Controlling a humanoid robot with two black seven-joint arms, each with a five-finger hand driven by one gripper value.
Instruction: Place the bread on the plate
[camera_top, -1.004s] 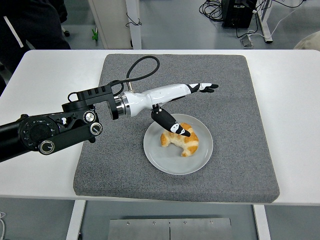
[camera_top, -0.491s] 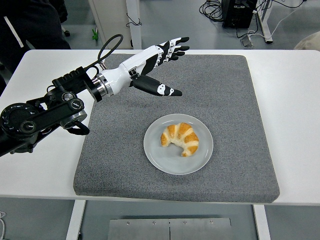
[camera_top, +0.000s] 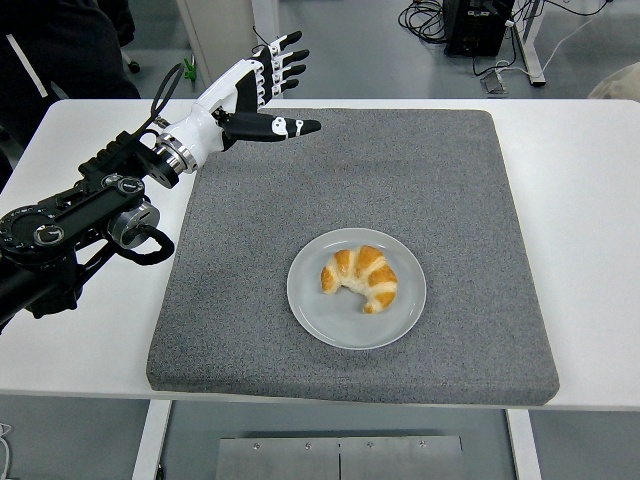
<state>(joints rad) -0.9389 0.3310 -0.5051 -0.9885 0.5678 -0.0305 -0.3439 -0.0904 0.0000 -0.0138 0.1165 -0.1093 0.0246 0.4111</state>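
Note:
A golden croissant (camera_top: 360, 277) lies on the round grey plate (camera_top: 402, 320), which sits on the grey mat near its front middle. My left hand (camera_top: 268, 88) hovers high over the mat's back left corner, well away from the plate, fingers spread and holding nothing. The black left arm (camera_top: 80, 215) comes in from the left edge. The right arm is out of view.
The grey mat (camera_top: 450, 180) covers the middle of the white table (camera_top: 580, 200). A person in dark clothing (camera_top: 60, 50) stands at the top left. Cables and a black box (camera_top: 478, 25) lie on the floor behind the table.
The left hand has lifted off the croissant, pulled back and to the left, and risen from over the plate to the mat's back left corner. The croissant stays on the plate.

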